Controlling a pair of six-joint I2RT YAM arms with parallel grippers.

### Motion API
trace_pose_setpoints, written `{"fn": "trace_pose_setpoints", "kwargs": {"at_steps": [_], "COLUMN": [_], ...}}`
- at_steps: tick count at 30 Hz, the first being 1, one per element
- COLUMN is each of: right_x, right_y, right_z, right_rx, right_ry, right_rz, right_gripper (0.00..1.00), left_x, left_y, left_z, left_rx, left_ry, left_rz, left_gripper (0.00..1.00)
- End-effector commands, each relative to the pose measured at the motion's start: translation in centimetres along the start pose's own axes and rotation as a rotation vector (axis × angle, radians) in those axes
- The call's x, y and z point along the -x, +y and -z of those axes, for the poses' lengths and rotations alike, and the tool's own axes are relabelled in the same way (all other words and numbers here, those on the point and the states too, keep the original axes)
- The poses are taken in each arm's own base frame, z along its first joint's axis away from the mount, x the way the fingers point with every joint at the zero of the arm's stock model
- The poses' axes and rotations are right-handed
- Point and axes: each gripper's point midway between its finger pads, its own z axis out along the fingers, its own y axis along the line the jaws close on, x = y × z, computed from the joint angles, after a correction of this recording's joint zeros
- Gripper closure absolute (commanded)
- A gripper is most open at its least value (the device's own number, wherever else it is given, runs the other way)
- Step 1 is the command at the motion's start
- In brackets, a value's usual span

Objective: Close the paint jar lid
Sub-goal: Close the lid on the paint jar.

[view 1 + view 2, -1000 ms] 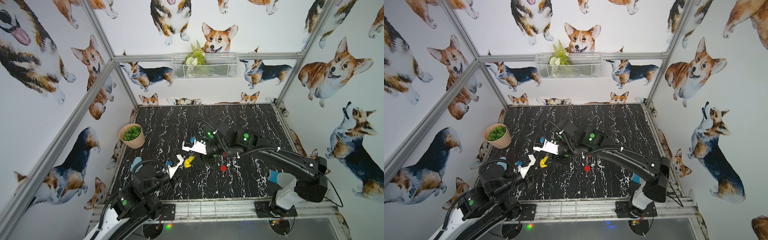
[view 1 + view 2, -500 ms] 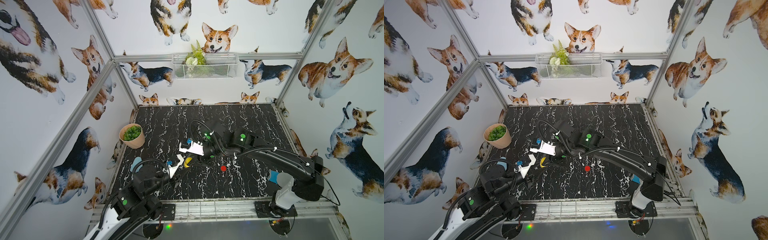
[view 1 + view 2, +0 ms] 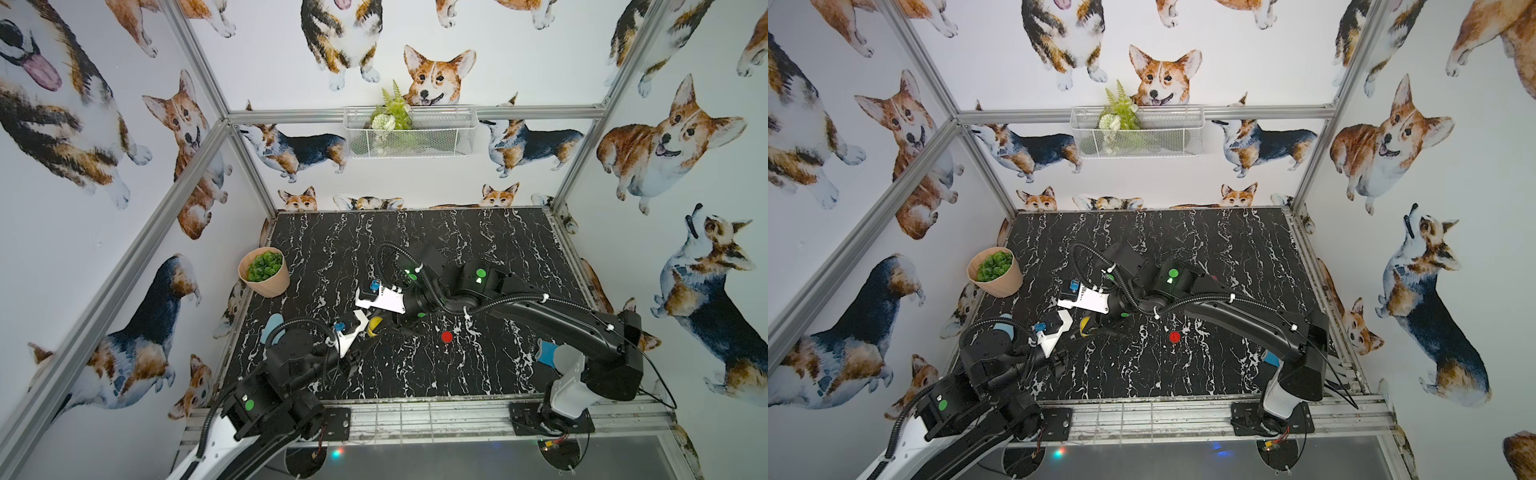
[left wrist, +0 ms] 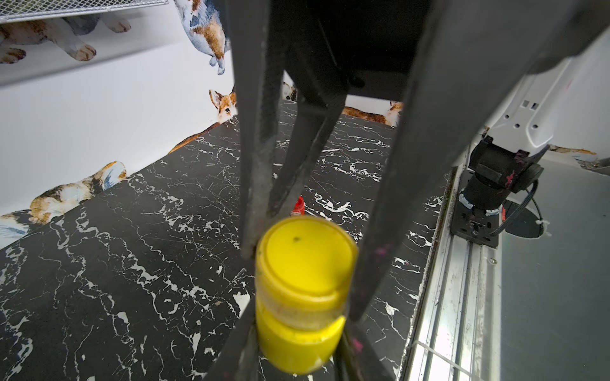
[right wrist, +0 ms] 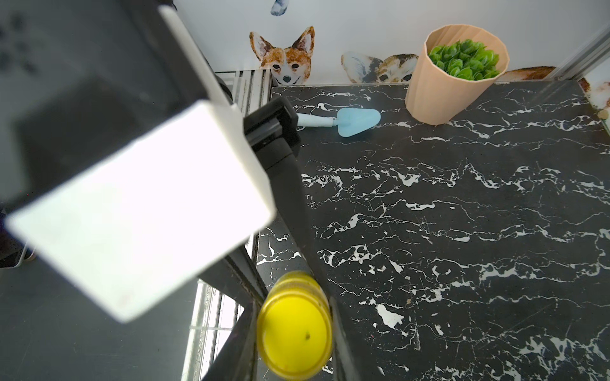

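Yellow paint jar over worktop, pinched low in my closed left jaws; right jaws clamp its lid from above. Lid seated, likely mid-twist. Next: turn until snug, then release.

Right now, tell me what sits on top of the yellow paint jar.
The yellow lid sits on the jar, clamped by the right pincer; the lid hides any paint inside.
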Motion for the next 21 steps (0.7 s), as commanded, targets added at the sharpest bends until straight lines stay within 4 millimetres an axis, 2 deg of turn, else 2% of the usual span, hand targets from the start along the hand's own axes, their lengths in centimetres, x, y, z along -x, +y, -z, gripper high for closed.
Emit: {"fn": "trace_pose_setpoints", "kwargs": {"at_steps": [1, 21], "right_x": [-0.4, -1.1], "right_y": [0.1, 0.2], "right_z": [0.3, -1.5], "right_rx": [-0.013, 0.009], "right_ry": [-0.001, 0.062], "right_rz": [0.012, 0.011], "right_gripper": [0.66, 0.66], "left_x": [1.3, 1.3], "left_y": [0.4, 0.4], "left_z": [0.3, 0.3], "left_rx": [0.023, 0.024], "left_ry": [-0.052, -0.053], "left_rz": [-0.022, -0.023], "left_gripper": [0.69, 0.69]}}
